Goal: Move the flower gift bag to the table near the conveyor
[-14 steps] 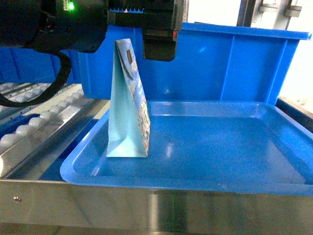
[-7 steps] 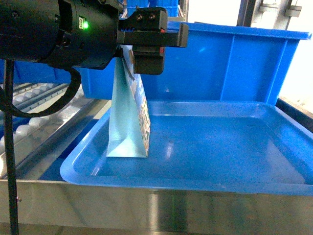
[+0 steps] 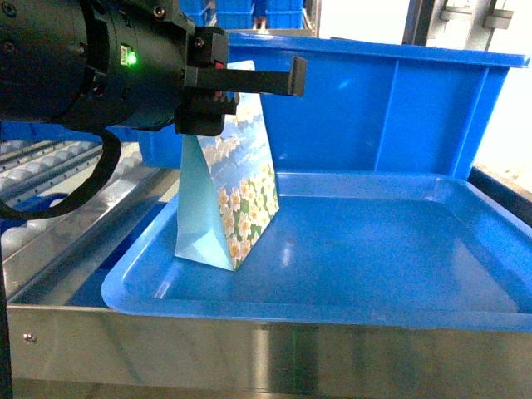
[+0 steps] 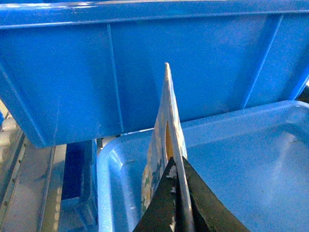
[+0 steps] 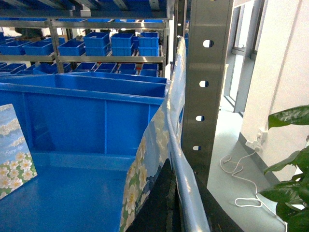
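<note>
Bag (image 3: 229, 199) turned — top hidden by left gripper (image 3: 218, 83).

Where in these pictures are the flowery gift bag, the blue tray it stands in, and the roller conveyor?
flower gift bag (image 3: 245, 199), head view, on its flowered side panel.
blue tray (image 3: 274, 310), head view, on its front rim.
conveyor (image 3: 37, 220), head view, on a white roller at left.
</note>
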Available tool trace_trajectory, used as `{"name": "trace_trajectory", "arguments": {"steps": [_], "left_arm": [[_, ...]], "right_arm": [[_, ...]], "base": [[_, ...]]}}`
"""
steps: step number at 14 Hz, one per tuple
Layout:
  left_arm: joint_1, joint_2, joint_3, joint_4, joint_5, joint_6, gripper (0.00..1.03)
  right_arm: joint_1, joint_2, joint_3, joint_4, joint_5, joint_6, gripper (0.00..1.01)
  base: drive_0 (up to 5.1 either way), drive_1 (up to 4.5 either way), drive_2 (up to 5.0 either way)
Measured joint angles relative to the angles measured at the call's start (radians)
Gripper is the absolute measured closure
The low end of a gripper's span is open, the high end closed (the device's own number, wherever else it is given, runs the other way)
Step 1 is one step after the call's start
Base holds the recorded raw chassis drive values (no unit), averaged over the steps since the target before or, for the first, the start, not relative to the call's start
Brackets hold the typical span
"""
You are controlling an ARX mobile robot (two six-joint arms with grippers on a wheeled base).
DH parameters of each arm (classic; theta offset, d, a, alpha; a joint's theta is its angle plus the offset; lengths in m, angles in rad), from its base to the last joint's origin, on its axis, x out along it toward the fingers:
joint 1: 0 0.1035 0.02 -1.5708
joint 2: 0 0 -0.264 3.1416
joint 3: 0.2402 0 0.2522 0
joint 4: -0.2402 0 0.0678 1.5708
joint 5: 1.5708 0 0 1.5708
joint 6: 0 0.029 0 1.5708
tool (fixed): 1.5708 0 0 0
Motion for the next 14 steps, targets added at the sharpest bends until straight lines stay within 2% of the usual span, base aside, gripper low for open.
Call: {"name": "trace_trajectory", "arguments": {"steps": [7,10,11,12,14], "left_arm": [[0.011,-0.18,-0.115,0.133,-0.105,0.024,1.01],[0.051,-0.32,-0.214,0.162,-0.166,0.023,1.01],[0.066,-0.395,-0.268,0.185,-0.179,0.028,1.01],[0.085,-0.488,-0.334,0.205,-0.188,0.05,1.01],[0.152,-0.687,-0.444,0.12,-0.16,0.08,1.01]], "right_arm": [[0.0,0.0,0.0,0.0,0.0,0.0,0.99],[0.0,0.0,0.0,0.0,0.0,0.0,0.99],[0.0,0.0,0.0,0.0,0.0,0.0,0.99],[0.0,0.0,0.0,0.0,0.0,0.0,0.99],[0.0,0.0,0.0,0.0,0.0,0.0,0.99]], "base": [[0.0,0.0,0.0],[0.0,0.0,0.0],[0.0,0.0,0.0],[0.0,0.0,0.0],[0.0,0.0,0.0]]}}
